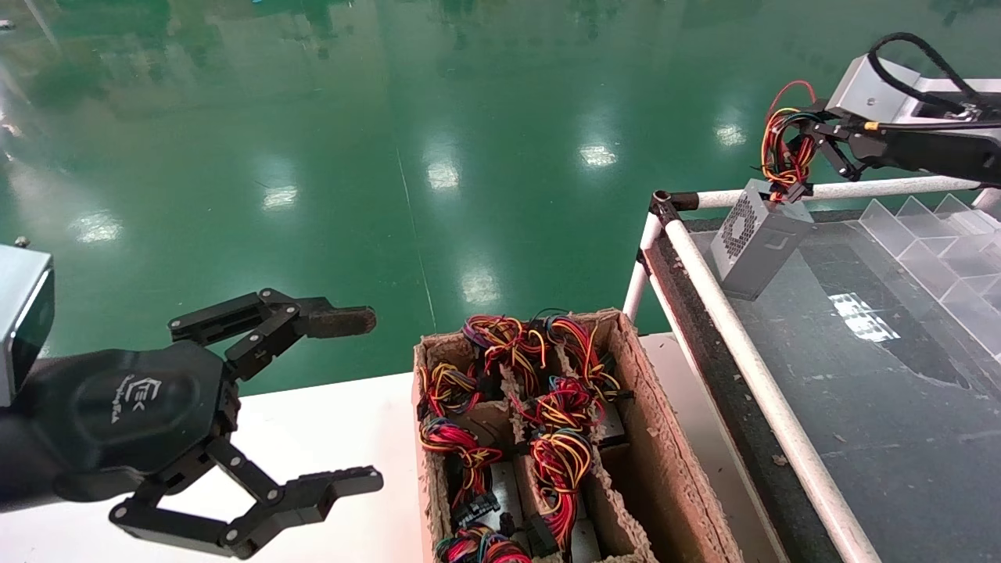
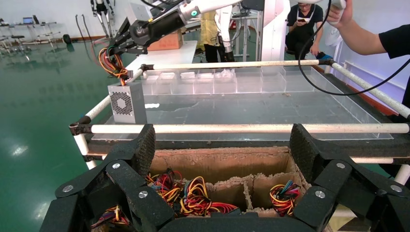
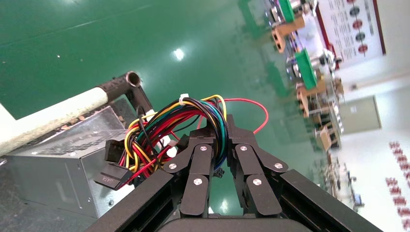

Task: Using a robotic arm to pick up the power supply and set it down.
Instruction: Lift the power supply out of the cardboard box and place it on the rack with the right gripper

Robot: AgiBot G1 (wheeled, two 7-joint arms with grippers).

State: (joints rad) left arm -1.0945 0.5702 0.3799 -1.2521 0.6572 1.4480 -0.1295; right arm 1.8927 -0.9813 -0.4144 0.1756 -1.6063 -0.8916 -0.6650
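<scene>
The power supply (image 1: pixel 757 242), a small grey metal box with a round perforated vent, hangs tilted over the far left corner of the dark glass-topped bench (image 1: pixel 876 375). I cannot tell whether its lower edge touches the surface. Its bundle of red, yellow and blue wires (image 3: pixel 164 130) rises into my right gripper (image 3: pixel 221 128), which is shut on the wires; the box (image 3: pixel 58 169) is below it. The robotic arm with the green ring light (image 2: pixel 194 13) reaches in from the right. My left gripper (image 1: pixel 356 400) stands open and empty over the white table, beside the cardboard box.
A cardboard box (image 1: pixel 626 438) with dividers holds several more coloured wire bundles. White pipe rails (image 1: pixel 735 328) frame the bench. Clear plastic dividers (image 1: pixel 938 250) line its far right side. A person's arm (image 2: pixel 367 34) and a black cable (image 2: pixel 309 72) show at the right of the left wrist view.
</scene>
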